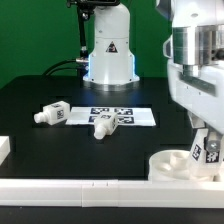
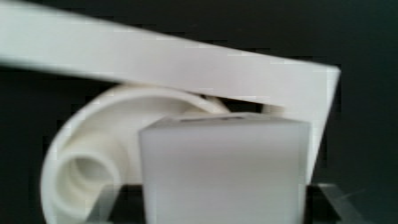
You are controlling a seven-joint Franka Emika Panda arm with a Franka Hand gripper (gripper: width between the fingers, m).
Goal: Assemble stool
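Our end effector [image 1: 206,140] pinches a chunky white plastic leg [image 1: 204,152] upright in the round white rimmed seat [image 1: 176,166] on the black table [image 1: 35,98]; its peg is already down, so we should let go next.

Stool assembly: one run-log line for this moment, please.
gripper: shut on held leg | held leg: in seat | spare leg: lying on table | second spare leg: lying at marker board edge
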